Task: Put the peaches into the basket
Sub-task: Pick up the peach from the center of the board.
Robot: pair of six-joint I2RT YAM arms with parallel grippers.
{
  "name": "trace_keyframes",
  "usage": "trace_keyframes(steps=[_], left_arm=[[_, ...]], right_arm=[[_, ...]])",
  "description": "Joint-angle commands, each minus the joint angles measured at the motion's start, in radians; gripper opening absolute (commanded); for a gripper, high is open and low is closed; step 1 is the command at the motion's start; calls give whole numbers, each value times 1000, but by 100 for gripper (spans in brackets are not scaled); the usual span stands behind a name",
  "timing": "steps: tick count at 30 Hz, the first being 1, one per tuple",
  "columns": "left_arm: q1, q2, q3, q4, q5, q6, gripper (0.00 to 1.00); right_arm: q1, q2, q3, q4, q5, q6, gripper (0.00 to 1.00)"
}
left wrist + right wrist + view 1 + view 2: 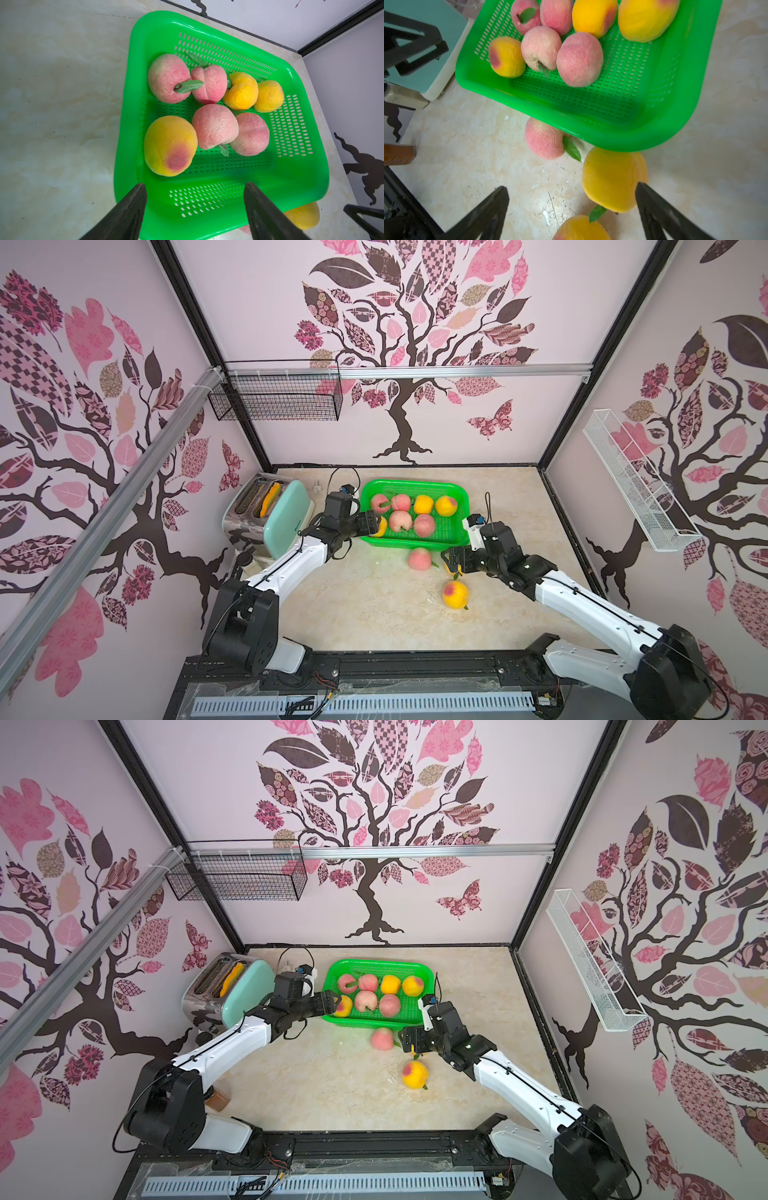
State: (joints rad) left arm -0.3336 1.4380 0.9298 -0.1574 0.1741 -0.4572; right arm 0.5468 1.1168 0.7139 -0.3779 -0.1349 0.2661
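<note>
**Seven peaches in, three on the counter**

My left claw (195, 186) stands apart with nothing between its fingers (128, 207). It hangs over the corner of the green basket (126, 104) that lies nearest the toaster. Just ahead of the fingertips, a blushed yellow peach (170, 145) lies on the basket floor, clear of my grip. It is one of seven peaches (215, 126) in there, four pink and three yellow, lying in two rows.

My right claw (571, 187) is spread wide and low over the counter (477, 155), just outside the basket's near wall. A plain yellow peach (610, 176) sits against that wall. The tip of one finger (654, 207) overlaps it in my wrist view, but I cannot tell whether they touch. The other finger is well clear, so nothing is clamped.

A pink peach (544, 139) with a green leaf rests against the same wall, just beside the plain yellow one. A third loose peach (456, 594), yellow with a red patch, lies on the counter nearer to me.

The mint-sided toaster (286, 510) stands just beyond my left arm, with a long yellow-orange piece (266, 499) in one slot. A small pale mark on its side is too small to read.
</note>
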Motion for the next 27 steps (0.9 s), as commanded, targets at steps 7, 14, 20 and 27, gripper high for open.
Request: trace_keyframes(steps=[7, 14, 20, 27], left_arm=[[24, -43, -50, 77, -33, -31, 79], [100, -5, -68, 134, 47, -82, 79], [102, 3, -68, 136, 47, -82, 79], [105, 10, -65, 141, 35, -80, 79]], right_arm=[[6, 64, 57, -281, -65, 34, 97], [7, 31, 41, -374, -120, 71, 94], [8, 27, 2, -363, -161, 111, 92], [10, 6, -56, -300, -208, 180, 92]])
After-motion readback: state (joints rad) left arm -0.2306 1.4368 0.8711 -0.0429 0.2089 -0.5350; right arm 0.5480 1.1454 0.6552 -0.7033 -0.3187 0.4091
